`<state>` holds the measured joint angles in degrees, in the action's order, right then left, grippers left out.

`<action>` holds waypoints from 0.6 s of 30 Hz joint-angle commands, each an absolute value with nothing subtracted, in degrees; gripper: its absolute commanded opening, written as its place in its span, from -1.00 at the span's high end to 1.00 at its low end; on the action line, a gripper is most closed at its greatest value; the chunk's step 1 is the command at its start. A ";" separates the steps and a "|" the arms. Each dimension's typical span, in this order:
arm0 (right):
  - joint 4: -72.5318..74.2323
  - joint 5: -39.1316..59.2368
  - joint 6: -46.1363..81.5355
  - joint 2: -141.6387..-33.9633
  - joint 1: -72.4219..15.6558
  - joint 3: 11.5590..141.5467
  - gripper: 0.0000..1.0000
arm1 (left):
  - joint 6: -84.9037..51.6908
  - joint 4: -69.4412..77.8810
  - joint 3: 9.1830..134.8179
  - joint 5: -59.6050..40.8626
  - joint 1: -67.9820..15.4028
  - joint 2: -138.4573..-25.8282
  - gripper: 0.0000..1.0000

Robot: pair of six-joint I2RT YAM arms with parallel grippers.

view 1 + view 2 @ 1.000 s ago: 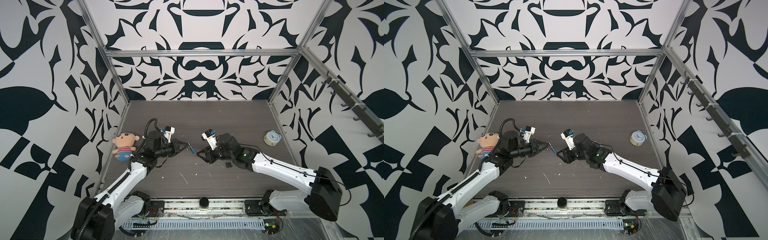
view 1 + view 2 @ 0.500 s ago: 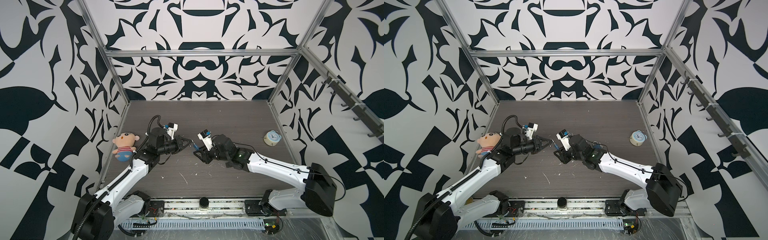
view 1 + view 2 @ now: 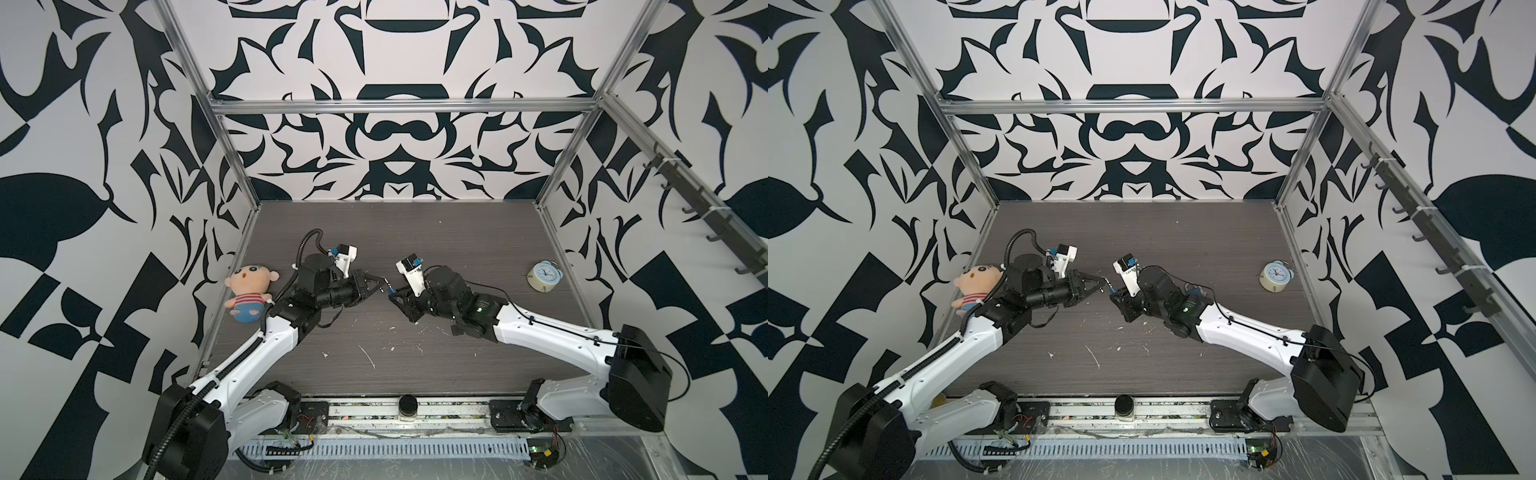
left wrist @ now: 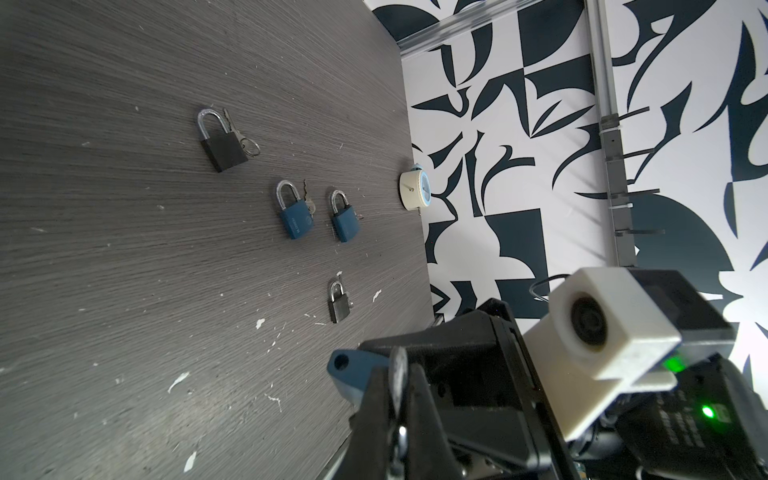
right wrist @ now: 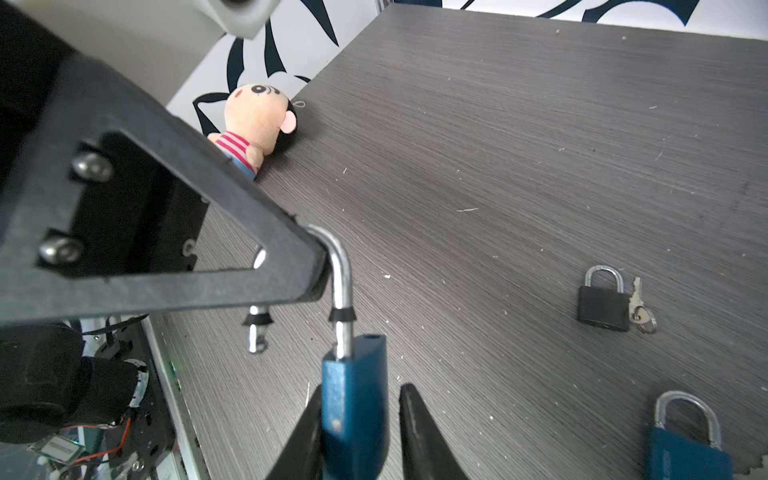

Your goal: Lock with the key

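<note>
The blue padlock [image 5: 353, 399] hangs clear of the bench [image 5: 498, 166], midway between the arms. Its long axis runs from claw to claw. The left claw [image 4: 397, 365] is clamped on the shackle [image 5: 343, 274], whose free leg stands out of the body. The right claw [image 5: 361, 390] straddles the body, narrow, with one jaw touching and the other just apart. The right claw is nearer the body, so closing squarely on it looks like the next requirement.

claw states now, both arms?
left claw: closed on the shackle of the blue padlock.
right claw: open, astride its body, with a gap on one side.
</note>
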<state>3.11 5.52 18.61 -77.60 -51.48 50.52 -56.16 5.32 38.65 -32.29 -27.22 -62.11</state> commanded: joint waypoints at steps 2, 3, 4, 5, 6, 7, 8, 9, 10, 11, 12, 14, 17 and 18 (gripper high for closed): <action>5.80 4.14 18.04 -77.60 -51.67 52.91 0.42 | -56.94 8.00 40.91 -32.75 -27.51 -61.99 1.00; 5.77 4.22 18.09 -77.66 -51.62 52.97 0.42 | -57.04 8.08 40.95 -32.77 -27.52 -62.05 1.00; 5.71 4.30 18.02 -77.82 -51.63 53.08 0.42 | -57.03 8.16 40.93 -32.76 -27.60 -62.01 1.00; 5.61 4.39 18.07 -77.99 -51.68 53.18 0.43 | -57.04 8.22 40.96 -32.71 -27.60 -61.90 1.00; 5.55 4.49 18.10 -78.18 -51.66 53.26 0.44 | -57.12 8.35 40.96 -32.70 -27.60 -61.91 1.00; 5.46 4.65 18.09 -78.25 -51.66 53.35 0.45 | -57.17 8.40 40.98 -32.73 -27.60 -61.84 1.00; 5.43 4.81 18.19 -78.45 -51.65 53.50 0.46 | -57.21 8.42 41.06 -32.78 -27.60 -61.84 1.00; 5.34 4.84 18.27 -78.56 -51.67 53.44 0.47 | -57.13 8.44 41.05 -32.75 -27.60 -61.81 1.00; 5.35 4.83 18.29 -78.65 -51.66 53.40 0.47 | -57.13 8.44 41.09 -32.71 -27.64 -61.75 1.00; 5.35 4.83 18.33 -78.63 -51.67 53.31 0.47 | -57.11 8.38 41.05 -32.75 -27.60 -61.70 1.00; 5.36 4.67 18.38 -78.64 -51.65 53.26 0.48 | -57.13 8.40 41.07 -32.72 -27.60 -61.59 1.00; 5.28 4.49 18.39 -78.69 -51.60 53.10 0.52 | -57.12 8.35 41.04 -32.78 -27.60 -61.46 1.00; 5.19 4.31 18.68 -78.76 -51.65 53.09 0.78 | -57.11 8.35 41.09 -32.74 -27.60 -61.43 1.00; 5.18 4.26 18.83 -78.78 -51.67 53.11 1.00 | -57.12 8.35 41.07 -32.76 -27.60 -61.34 1.00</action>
